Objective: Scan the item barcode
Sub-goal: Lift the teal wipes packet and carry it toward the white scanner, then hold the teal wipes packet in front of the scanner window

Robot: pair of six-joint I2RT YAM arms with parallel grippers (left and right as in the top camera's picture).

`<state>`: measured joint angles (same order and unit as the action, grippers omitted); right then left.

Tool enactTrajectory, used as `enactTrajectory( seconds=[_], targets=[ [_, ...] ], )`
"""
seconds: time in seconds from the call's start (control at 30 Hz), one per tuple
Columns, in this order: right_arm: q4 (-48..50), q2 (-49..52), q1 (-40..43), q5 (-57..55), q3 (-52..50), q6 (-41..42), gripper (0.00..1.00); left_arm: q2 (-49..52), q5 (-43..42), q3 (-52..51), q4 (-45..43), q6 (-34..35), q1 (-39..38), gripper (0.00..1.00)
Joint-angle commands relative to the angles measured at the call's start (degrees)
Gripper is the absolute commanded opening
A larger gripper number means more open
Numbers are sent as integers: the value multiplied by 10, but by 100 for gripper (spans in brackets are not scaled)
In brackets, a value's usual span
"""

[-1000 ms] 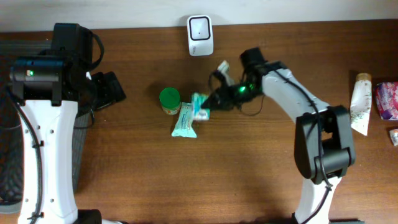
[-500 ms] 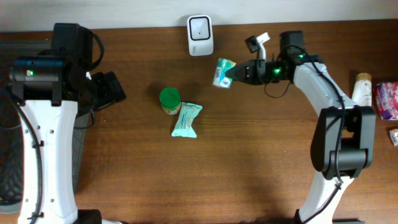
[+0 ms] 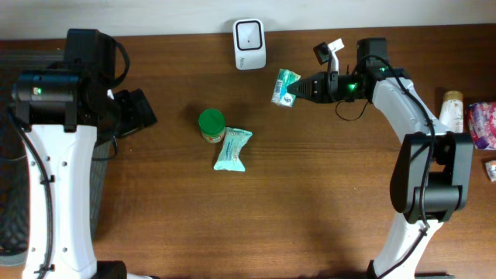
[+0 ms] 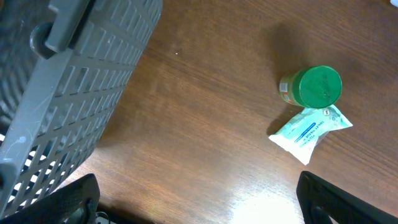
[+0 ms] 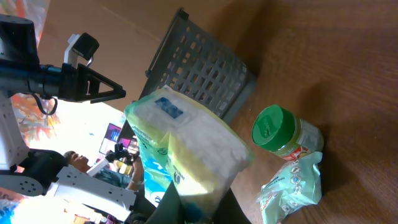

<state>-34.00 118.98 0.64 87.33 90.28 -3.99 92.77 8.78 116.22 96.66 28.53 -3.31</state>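
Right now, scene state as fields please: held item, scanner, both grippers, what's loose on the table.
held item: green-and-white packet, held clear of the table
right gripper: shut on the packet
left gripper: open, empty, beside the grey basket
scanner: white scanner at the far edge; the packet is to its right, not touching it
loose on table: green-lidded jar right beside a teal pouch
barcode: visible on the packet in the overhead view
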Motion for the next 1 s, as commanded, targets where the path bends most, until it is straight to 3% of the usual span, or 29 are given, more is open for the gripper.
enactTrajectory(
  seconds=[0.0,0.1,0.2,0.3,0.53,0.67,0.97],
  targets=[
    [-12,-13,-12,2,8,2,4,-9,0,6,0,7,2,99],
    [-55,-13,-53,-92,8,-12,4,-9,0,6,0,7,2,99],
    [-42,-13,-90,-32,8,-78,4,-9,0,6,0,7,2,99],
    [25,-14,-76,16,12,-8,4,-9,0,6,1,7,2,99],
    [62,-14,-47,16,14,5,4,-9,0,6,1,7,2,99],
    [140,-14,-47,16,14,60,4,-9,0,6,1,7,2,99],
    [148,-14,-47,16,13,62,4,-9,0,6,0,7,2,99]
  ],
)
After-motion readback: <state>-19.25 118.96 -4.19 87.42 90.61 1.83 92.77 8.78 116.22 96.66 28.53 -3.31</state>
